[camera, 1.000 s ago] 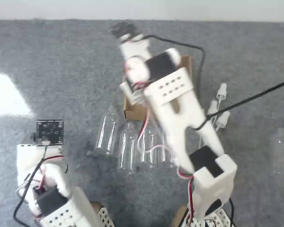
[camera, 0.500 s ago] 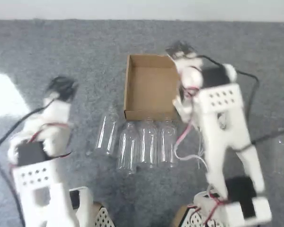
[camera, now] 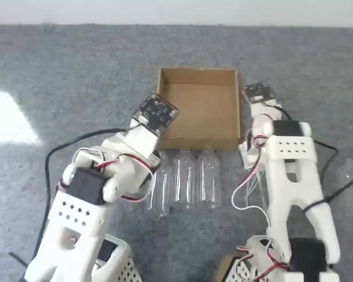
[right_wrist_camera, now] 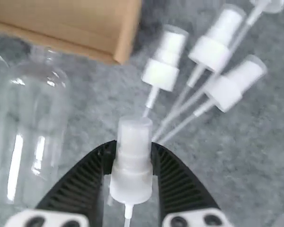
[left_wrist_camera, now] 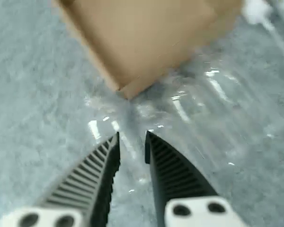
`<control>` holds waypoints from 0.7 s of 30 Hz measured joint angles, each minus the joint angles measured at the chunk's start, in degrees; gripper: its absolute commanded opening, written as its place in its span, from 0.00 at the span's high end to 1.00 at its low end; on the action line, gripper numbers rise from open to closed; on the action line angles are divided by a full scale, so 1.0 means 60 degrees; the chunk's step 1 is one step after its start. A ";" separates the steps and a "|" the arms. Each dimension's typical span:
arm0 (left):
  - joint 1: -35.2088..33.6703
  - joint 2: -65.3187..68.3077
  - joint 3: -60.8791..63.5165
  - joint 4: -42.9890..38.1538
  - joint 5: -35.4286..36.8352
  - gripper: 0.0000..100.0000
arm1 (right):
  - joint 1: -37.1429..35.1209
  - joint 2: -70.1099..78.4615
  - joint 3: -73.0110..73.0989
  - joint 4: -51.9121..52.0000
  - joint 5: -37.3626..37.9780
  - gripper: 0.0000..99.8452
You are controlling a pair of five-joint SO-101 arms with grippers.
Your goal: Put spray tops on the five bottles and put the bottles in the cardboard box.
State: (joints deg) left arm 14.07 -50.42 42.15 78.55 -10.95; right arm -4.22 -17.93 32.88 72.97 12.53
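Holds spray top (right_wrist_camera: 132,135) at its collar in right gripper (right_wrist_camera: 131,148), jaws closed on it, just off the corner of cardboard box (camera: 194,108), near loose spray tops (right_wrist_camera: 213,47). Points its head away from the wrist, dip tube trailing back; long axis in line with the fingers. Judged as pick-up of a top, no capping done yet. Calls next for lifting and lining tube with a neck. Finds bottles (camera: 184,176) lying at box front, necks boxward. Keeps left gripper (left_wrist_camera: 131,142) narrowly parted, empty, over one bottle.
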 measured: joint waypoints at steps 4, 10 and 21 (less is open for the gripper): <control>-0.1641 0.0000 0.0015 -0.0498 0.0000 0.92 | -0.0718 0.0205 -0.0015 -0.0454 -0.0791 0.99; -0.4542 0.0029 0.0103 -0.0850 -0.0586 0.92 | -0.1963 0.0381 -0.1421 0.0440 -0.1436 0.99; -0.8967 0.2579 -0.1289 -0.1480 -0.2154 0.92 | -0.6227 0.3883 -0.6637 0.1626 -0.2930 0.99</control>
State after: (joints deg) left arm -39.74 -34.95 34.42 69.67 -23.87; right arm -41.58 5.36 -6.95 82.73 -5.05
